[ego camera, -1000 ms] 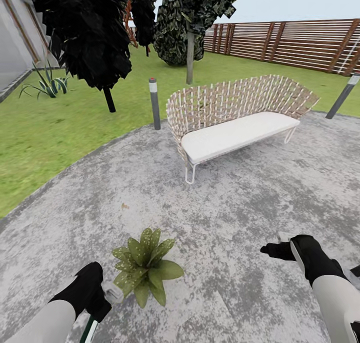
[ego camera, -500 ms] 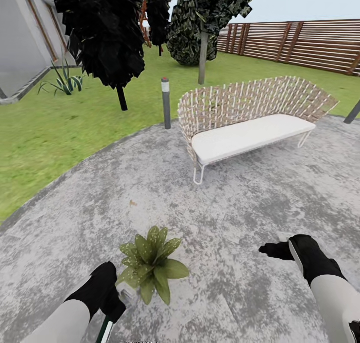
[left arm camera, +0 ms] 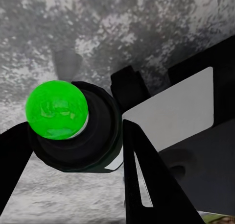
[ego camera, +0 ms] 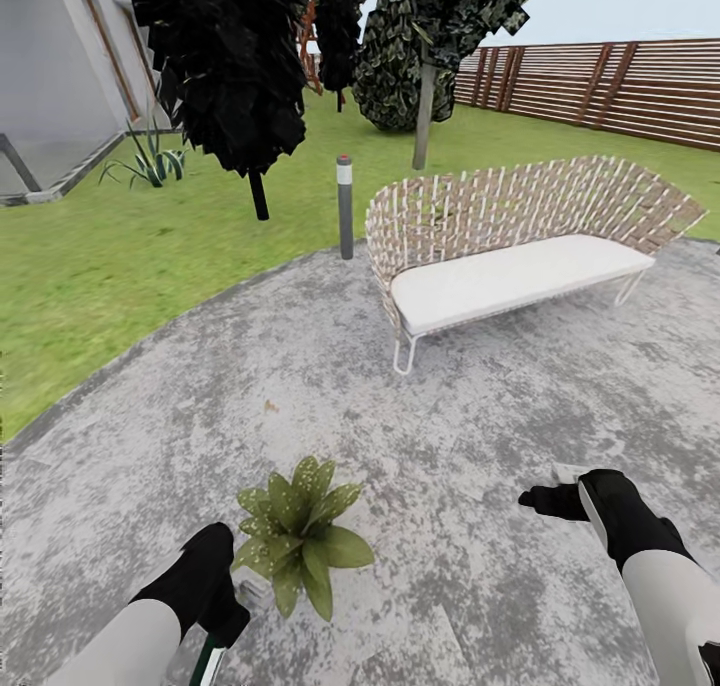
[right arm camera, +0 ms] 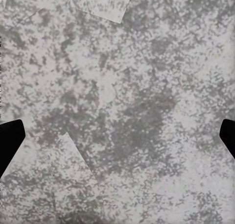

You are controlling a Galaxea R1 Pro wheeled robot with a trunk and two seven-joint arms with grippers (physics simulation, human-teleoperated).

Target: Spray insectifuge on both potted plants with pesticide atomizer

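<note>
Mottled grey paving (ego camera: 480, 406) runs out to lawn (ego camera: 90, 266) and a woven bench (ego camera: 520, 236). One potted plant (ego camera: 298, 531) sits by the left gripper (ego camera: 228, 606), its pot hidden under leaves. That gripper is clamped on the pesticide atomizer (left arm camera: 73, 126), mostly cut off in the head view. The right gripper (ego camera: 545, 501) points inward with fingers spread, holding nothing.

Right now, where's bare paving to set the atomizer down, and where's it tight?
Bare patio lies open between the potted plant and the right gripper, and ahead up to the bench. It is crowded by the left gripper, where the pesticide atomizer is held near the plant's leaves.
</note>
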